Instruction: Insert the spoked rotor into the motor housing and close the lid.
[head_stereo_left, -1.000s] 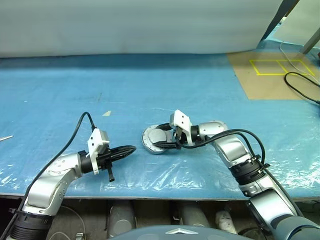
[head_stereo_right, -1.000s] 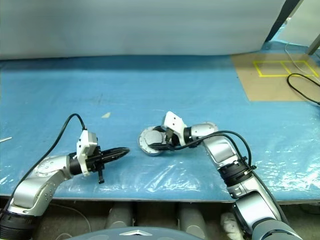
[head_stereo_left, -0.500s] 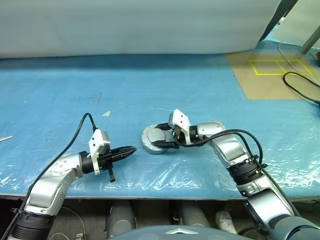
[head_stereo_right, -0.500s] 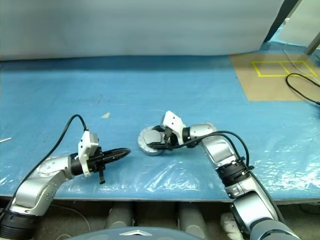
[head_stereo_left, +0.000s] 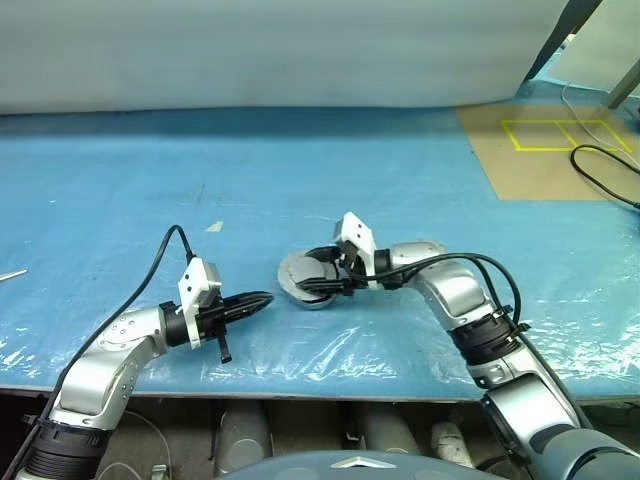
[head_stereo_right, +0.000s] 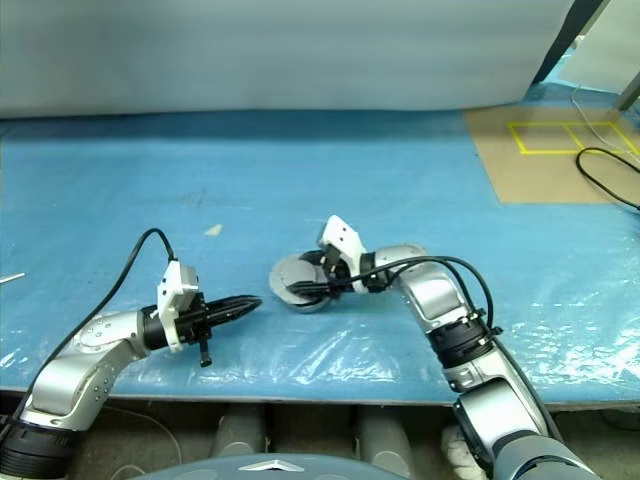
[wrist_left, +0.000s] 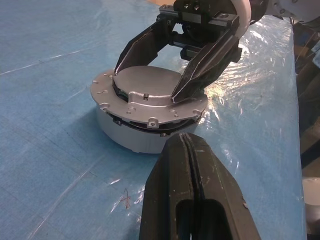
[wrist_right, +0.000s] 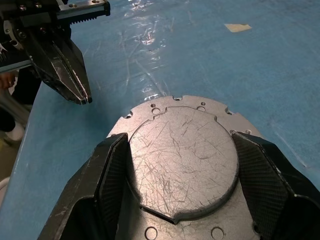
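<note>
While the blue tarp lay flat, the motor housing sat on it, the lid (plain face up) closed between the right gripper's spread jaws; the left gripper, fingers pressed together, pointed at it from nearby.

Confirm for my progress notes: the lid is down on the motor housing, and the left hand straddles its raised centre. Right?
No, the right hand straddles the raised centre of the lid, as the right wrist view shows. The lid is down on the motor housing; the left hand stays shut, apart.
</note>
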